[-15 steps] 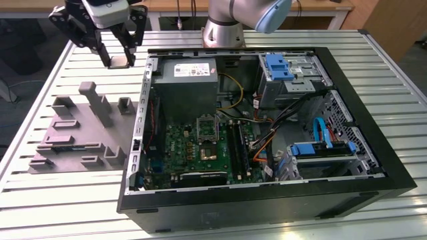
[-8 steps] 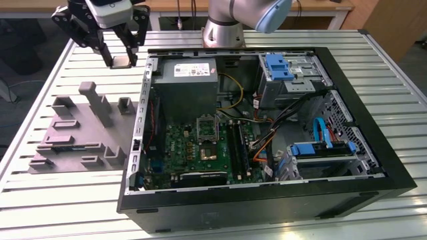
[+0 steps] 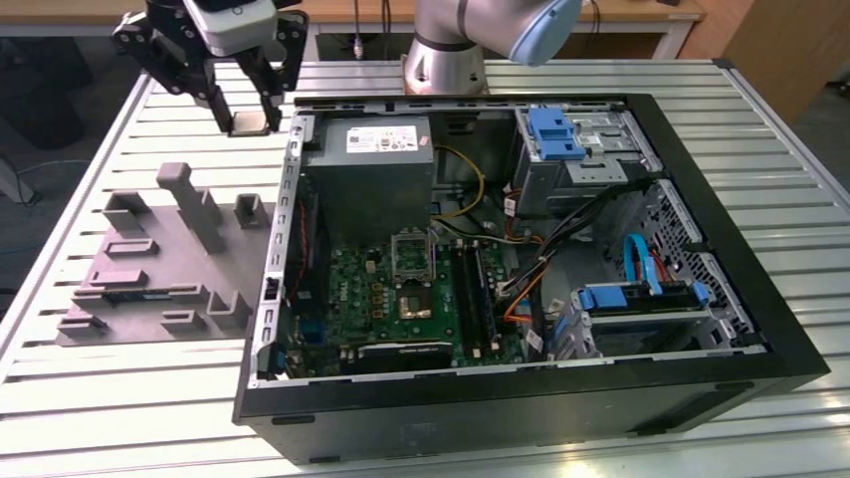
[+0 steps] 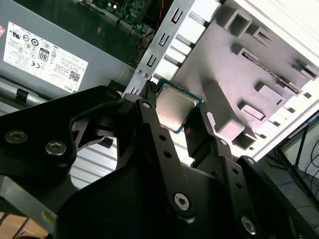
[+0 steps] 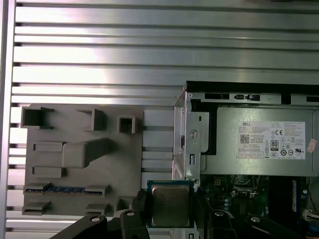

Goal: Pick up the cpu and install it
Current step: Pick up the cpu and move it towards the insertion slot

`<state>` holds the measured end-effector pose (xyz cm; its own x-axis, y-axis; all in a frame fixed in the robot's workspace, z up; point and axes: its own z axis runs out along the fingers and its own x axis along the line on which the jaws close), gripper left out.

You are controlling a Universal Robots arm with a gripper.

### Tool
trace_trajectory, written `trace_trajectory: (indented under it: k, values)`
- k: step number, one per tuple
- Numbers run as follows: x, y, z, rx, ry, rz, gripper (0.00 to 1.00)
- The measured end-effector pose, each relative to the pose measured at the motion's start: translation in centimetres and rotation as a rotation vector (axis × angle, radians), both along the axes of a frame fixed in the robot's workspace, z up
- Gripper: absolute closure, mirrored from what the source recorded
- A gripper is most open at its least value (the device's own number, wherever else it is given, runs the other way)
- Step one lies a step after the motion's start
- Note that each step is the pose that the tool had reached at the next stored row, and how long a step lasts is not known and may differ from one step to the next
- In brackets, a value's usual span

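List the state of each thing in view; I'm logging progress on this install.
cpu, clamped between the gripper's fingers, in the air, not yet in the case.
gripper, shut on the cpu, above the table near the case's corner.
computer case, lying on its side, open, motherboard exposed.
grey tray, flat on the table beside the case.

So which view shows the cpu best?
The first wrist view: the cpu faces it squarely in the gripper. The second wrist view shows it tilted, partly covered; the exterior view, from afar.
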<state>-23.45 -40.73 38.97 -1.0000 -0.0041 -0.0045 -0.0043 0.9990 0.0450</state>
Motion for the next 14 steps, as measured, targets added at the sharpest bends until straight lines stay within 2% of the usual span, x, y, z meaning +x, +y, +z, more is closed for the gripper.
trace_trajectory:
  k: [14]
  values:
    - [1.7, 0.0, 0.0, 0.0001, -0.0001, 0.0, 0.53]
